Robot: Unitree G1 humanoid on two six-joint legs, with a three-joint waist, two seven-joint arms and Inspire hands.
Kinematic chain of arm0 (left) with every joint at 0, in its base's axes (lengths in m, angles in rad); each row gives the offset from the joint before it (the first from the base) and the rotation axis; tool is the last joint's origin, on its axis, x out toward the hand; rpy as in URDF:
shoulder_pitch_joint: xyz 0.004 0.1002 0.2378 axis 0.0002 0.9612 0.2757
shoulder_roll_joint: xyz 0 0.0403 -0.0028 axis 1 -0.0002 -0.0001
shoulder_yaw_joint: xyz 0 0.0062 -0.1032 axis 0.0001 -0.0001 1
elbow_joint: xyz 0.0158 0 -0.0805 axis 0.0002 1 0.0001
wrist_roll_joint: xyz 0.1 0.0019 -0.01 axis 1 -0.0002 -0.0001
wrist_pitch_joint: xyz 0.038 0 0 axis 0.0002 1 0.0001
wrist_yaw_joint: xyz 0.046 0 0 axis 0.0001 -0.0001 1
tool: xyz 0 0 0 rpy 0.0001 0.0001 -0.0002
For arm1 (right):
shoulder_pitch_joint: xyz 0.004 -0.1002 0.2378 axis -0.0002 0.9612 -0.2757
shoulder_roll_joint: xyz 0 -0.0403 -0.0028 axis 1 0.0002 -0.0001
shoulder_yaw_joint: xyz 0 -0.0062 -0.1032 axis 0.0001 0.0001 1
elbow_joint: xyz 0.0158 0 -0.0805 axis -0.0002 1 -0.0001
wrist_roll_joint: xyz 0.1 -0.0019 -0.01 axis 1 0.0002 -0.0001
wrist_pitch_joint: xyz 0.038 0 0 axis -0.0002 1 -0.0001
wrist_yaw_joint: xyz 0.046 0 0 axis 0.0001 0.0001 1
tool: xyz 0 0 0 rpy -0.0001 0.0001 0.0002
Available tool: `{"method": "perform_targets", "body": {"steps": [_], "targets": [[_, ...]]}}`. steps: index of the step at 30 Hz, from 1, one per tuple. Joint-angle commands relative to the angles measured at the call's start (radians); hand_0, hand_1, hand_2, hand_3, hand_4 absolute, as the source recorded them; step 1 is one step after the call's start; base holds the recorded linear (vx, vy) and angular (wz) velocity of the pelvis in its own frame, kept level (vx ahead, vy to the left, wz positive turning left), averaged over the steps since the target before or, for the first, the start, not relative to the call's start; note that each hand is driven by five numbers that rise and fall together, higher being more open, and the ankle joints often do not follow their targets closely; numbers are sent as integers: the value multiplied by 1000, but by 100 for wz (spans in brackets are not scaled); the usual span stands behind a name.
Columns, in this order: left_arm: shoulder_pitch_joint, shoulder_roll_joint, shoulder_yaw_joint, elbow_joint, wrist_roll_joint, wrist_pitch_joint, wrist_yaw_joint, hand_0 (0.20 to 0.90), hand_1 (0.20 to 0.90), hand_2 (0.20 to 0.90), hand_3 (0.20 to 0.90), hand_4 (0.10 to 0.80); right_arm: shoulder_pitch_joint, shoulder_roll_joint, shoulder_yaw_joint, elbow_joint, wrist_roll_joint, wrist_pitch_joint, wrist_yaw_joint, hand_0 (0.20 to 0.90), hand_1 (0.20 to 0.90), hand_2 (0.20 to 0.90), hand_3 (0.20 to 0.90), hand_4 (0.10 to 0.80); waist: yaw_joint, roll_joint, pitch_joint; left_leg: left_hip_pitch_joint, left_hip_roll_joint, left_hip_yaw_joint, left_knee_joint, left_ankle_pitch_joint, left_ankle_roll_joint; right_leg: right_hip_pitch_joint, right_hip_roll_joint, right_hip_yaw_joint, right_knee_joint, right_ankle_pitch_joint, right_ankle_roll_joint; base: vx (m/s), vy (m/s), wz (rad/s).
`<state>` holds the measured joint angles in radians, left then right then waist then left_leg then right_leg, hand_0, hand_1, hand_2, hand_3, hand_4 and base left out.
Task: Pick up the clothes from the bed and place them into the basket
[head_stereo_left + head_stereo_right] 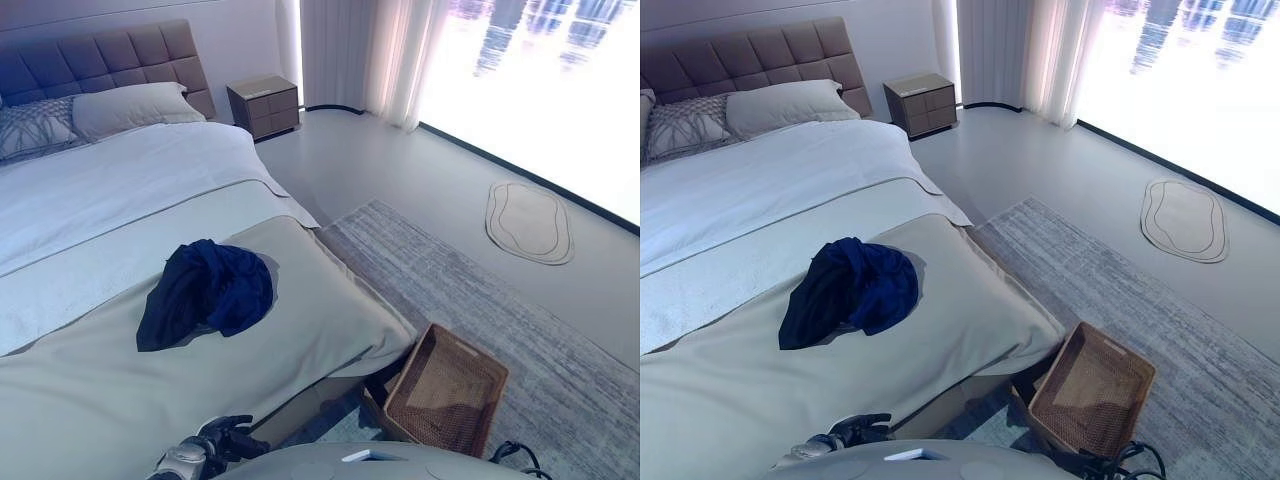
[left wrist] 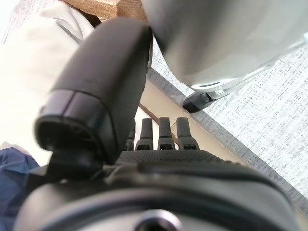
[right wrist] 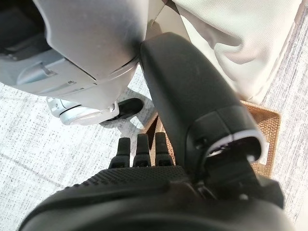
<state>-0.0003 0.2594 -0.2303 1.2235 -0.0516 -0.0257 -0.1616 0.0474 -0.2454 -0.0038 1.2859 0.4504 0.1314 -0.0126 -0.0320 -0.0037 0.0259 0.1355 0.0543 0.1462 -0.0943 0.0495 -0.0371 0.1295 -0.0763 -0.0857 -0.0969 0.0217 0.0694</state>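
navy clothes [image 1: 207, 291] crumpled on bed [image 1: 120, 400], basket [image 1: 447, 391] on rug beside

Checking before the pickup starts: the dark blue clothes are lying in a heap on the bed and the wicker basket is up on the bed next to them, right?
Not quite. The dark blue clothes do lie heaped on the bed, but the wicker basket stands on the rug on the floor beside the bed's corner, as the left eye view shows.

The large bed with its pale grey-beige cover [image 1: 120, 400] runs out of the head views at the left and bottom edges. The brown woven wicker basket [image 1: 447, 392] has its near corner hidden. The dark left hand [image 1: 222, 440] shows only partly at the bottom edge.
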Motion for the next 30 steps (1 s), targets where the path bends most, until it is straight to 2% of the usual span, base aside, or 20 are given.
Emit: {"method": "perform_targets", "body": {"steps": [1, 23, 25, 28, 30], "targets": [[-39, -9, 0, 50, -4, -25, -4, 900, 900, 900, 900, 800, -81, 7, -11, 51, 2, -7, 9, 900, 900, 900, 900, 800, 7, 15, 49, 48, -71, -17, 7, -136, 65, 10, 35, -53, 48, -59, -12, 0, 0, 0], [-37, -8, -3, 50, -7, -25, 19, 900, 900, 900, 900, 800, -84, 5, -4, 57, 5, -15, 15, 900, 900, 900, 900, 800, 20, 10, 57, 42, -72, -26, 7, -133, 69, 3, 32, -69, 67, -71, -15, 1, 0, 0], [-34, -6, -3, 47, -3, -21, 15, 900, 900, 900, 900, 800, -87, 1, -7, 54, 1, -31, 3, 900, 900, 900, 900, 800, 26, 8, 58, 43, -72, -29, 10, -135, 70, 4, 30, -75, 74, -75, -16, 45, 3, 1], [-32, 4, -7, 36, 1, -12, 10, 900, 900, 900, 900, 800, -116, -22, 13, 0, -129, -107, -44, 900, 900, 900, 900, 800, 42, 0, 64, 40, -71, -43, 19, -137, 72, 3, 27, -86, 94, -84, -18, 49, 0, 2], [-32, 12, -16, 24, -2, -7, 10, 900, 900, 900, 900, 800, -139, -39, 48, -65, -185, -126, -71, 900, 900, 900, 900, 800, 51, -6, 72, 34, -71, -50, 26, -137, 75, -1, 25, -89, 106, -89, -20, 9, -11, 3]]}}
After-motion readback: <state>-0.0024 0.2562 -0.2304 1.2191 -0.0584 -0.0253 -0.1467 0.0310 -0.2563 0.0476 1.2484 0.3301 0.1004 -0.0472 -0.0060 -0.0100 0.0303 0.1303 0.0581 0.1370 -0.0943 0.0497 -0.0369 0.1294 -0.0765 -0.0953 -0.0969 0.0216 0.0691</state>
